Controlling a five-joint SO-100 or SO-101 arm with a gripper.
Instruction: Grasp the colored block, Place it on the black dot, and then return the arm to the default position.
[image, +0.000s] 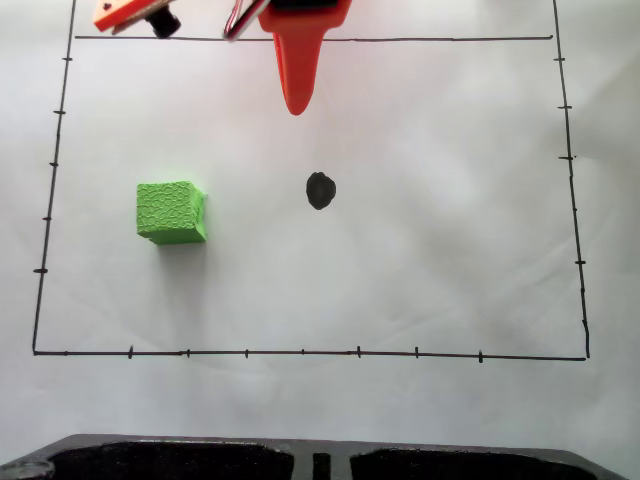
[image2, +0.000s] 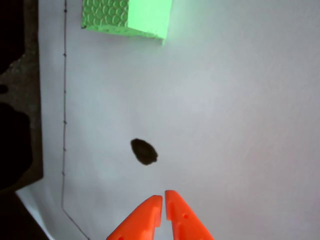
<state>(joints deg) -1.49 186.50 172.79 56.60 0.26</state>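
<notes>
The colored block (image: 172, 212) is a bright green textured cube lying on the white sheet, left of centre in the fixed view; in the wrist view it (image2: 127, 17) sits at the top edge. The black dot (image: 320, 190) is bare, to the right of the block, and also shows in the wrist view (image2: 144, 151). The orange arm's gripper (image: 296, 108) hangs at the top of the fixed view, above the dot and apart from the block. In the wrist view the gripper (image2: 163, 198) has its two orange fingertips pressed together, holding nothing.
A thin black border with tick marks (image: 300, 353) frames the work area on the white sheet. A dark moulded object (image: 320, 460) lies along the bottom edge of the fixed view. Arm parts and cables (image: 140, 15) sit at the top left.
</notes>
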